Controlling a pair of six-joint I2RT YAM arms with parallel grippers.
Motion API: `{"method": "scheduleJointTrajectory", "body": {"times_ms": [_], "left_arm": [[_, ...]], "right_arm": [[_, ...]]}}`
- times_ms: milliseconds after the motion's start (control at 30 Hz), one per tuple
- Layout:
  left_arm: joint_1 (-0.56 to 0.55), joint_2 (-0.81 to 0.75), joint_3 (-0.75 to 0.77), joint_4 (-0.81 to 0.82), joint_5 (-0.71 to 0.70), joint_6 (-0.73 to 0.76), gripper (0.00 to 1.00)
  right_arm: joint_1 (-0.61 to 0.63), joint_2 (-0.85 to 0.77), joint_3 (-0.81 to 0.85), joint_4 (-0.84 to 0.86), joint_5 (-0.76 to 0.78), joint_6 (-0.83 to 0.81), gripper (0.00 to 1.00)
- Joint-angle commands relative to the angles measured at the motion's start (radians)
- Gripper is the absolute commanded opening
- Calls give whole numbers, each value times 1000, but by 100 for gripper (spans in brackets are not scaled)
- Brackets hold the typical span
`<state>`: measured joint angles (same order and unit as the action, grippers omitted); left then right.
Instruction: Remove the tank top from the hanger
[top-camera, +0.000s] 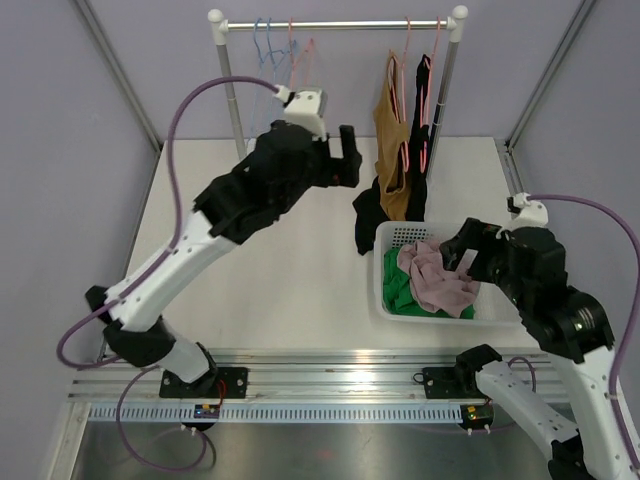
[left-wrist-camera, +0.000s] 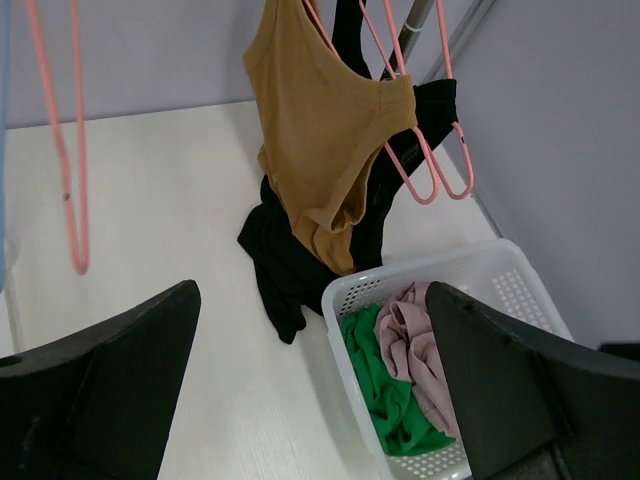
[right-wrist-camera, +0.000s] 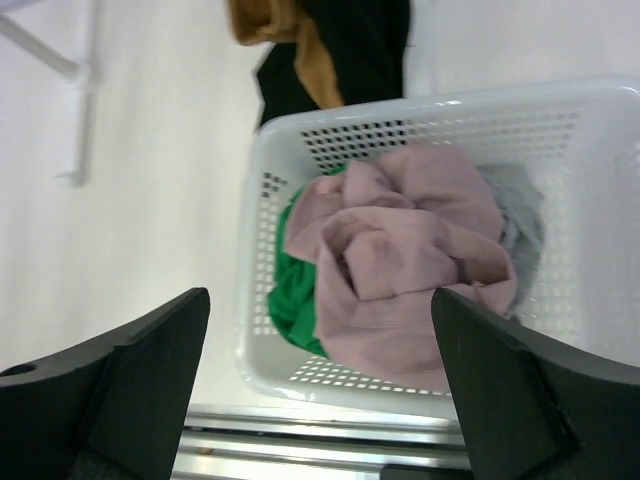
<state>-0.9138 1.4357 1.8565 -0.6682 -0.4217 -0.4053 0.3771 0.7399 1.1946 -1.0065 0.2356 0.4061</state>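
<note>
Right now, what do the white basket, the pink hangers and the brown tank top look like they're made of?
White basket: probably rigid moulded plastic, matte, given its perforated walls. Pink hangers: thin bent wire, likely coated metal, smooth, though plastic is possible. Brown tank top: soft matte knit fabric, judging by its limp folds.

One tan fabric tank top (left-wrist-camera: 320, 130) and one black garment (left-wrist-camera: 285, 265) are hanging; one white perforated plastic basket (right-wrist-camera: 262, 200) is holding one green cloth (right-wrist-camera: 295, 292) and one pink cloth (right-wrist-camera: 400, 250).
</note>
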Motion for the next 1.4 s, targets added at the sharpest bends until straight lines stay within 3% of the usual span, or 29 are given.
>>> {"method": "scheduleJointTrajectory", "body": {"times_ms": [0,167,467,600,733,833,1033,1167,1233,1367], "left_arm": [[-11,147,189,-4,-74,60,99],[-13,391,416,112,-26,108,99],[-7,652,541,479,-107,230,99],[24,784,686,535,-115,266,95],[79,825,688,582,-85,252,82],[101,856,708,598,-45,269,79],[116,884,744,588,-8,293,63],[127,878,737,587,9,298,45],[139,878,738,579,17,293,31],[147,878,734,578,43,286,25]], "right_arm": [[0,-91,-13,71,-180,-18,100],[2,-171,-13,37,-281,-9,100],[2,-287,-56,-15,-384,25,97],[0,-345,-89,-18,-466,60,94],[0,-385,-101,-40,-516,77,92],[0,-408,-83,-61,-521,80,91],[0,-424,-29,-87,-503,82,90],[2,-418,-38,-81,-518,80,89],[0,-415,-40,-80,-530,79,88],[0,-425,-38,-86,-513,74,88]]}}
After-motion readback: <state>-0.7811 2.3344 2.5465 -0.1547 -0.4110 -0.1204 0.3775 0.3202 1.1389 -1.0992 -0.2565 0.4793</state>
